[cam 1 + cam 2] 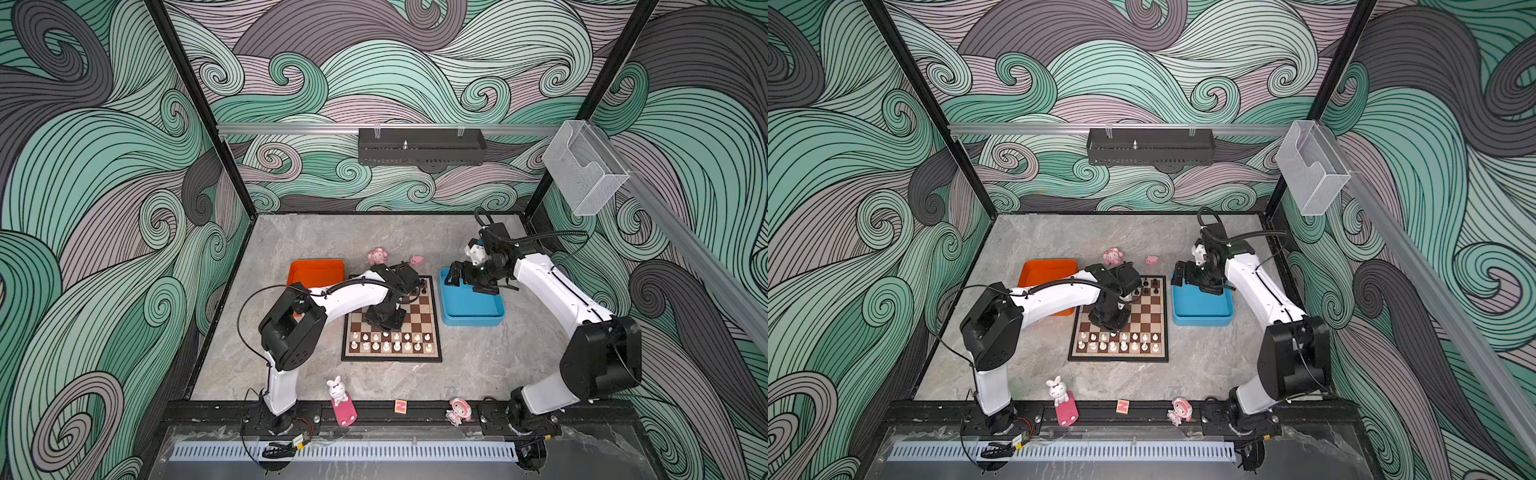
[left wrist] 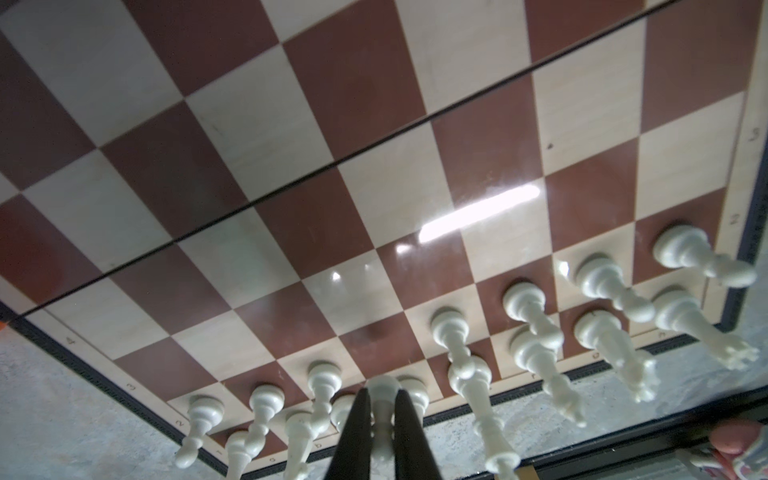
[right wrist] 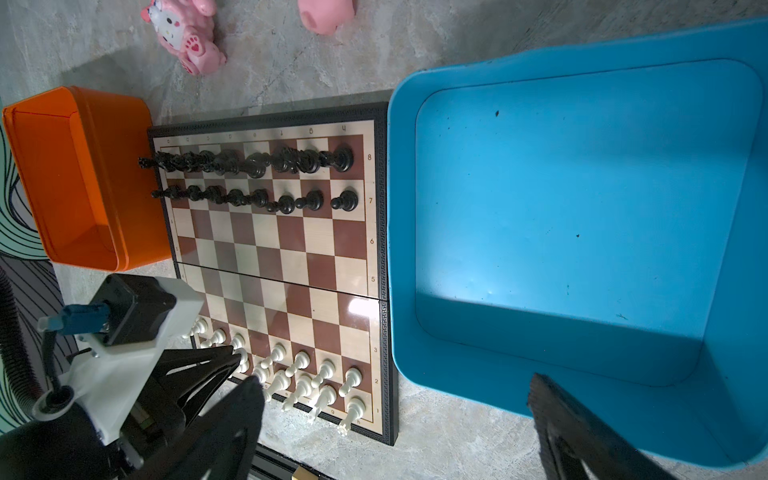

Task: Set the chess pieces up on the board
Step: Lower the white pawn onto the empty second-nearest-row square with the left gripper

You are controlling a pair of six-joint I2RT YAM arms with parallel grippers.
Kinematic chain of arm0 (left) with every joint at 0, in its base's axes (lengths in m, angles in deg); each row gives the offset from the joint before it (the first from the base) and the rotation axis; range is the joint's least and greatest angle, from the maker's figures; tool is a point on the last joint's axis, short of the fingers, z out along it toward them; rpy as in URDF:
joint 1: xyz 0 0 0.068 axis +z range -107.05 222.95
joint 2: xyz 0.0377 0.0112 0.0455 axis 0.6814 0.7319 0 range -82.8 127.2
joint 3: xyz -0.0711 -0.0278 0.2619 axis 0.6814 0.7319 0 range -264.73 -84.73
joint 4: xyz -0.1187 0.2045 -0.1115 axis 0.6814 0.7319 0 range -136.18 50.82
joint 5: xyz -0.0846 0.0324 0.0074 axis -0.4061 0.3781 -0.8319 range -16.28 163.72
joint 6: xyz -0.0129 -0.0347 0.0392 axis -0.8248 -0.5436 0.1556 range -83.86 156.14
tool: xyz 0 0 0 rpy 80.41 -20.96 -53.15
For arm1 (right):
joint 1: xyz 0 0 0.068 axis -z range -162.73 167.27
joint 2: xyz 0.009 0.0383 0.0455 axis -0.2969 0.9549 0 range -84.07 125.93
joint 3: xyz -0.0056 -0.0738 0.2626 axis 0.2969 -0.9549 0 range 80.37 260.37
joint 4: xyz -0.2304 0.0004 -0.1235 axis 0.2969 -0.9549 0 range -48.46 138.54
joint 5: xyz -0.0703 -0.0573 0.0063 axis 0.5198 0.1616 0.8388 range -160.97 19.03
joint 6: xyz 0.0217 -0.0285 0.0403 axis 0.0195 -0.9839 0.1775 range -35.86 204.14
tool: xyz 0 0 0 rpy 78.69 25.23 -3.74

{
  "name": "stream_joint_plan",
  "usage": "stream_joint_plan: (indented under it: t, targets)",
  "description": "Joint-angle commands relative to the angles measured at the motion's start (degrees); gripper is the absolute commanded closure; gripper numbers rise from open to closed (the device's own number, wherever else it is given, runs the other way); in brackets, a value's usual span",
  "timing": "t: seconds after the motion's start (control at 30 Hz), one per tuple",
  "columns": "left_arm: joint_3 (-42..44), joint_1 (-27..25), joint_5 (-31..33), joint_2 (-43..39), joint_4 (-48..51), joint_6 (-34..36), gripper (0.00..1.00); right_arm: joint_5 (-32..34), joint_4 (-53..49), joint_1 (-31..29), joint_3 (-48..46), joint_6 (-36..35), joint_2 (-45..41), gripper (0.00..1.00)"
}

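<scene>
Pawn (image 2: 382, 417) sat pinched in the nearly closed left claw (image 2: 384, 395) among white pieces (image 2: 525, 301) on the board (image 2: 291, 166); at its 2 o'clock the right claw (image 1: 454, 277) gaped empty over the tray (image 1: 473, 313).

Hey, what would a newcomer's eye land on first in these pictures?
Probably the swirling teal-and-grey wave-patterned walls enclosing the whole cell. Next, the brown-and-cream square chessboard mid-table, with cream chess pieces lining its near rows and black chess pieces its far ones. Over the cream rows the left gripper pinches one cream piece, while the right gripper hangs open by an empty blue plastic tray.
</scene>
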Motion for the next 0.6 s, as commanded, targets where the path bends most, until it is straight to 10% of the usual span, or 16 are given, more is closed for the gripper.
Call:
stream_joint_plan:
  t: [0.0, 0.57]
  targets:
    - [0.04, -0.62, -0.55, 1.59, -0.64, -0.63, 0.88, -0.01, -0.53, 0.21, -0.46, -0.65, -0.01, 0.01]
    - [0.75, -1.08, -0.27, 3.13, -0.98, -0.94, 0.88, -0.08, -0.59, 0.17, -0.72, -0.91, 0.27, 0.01]
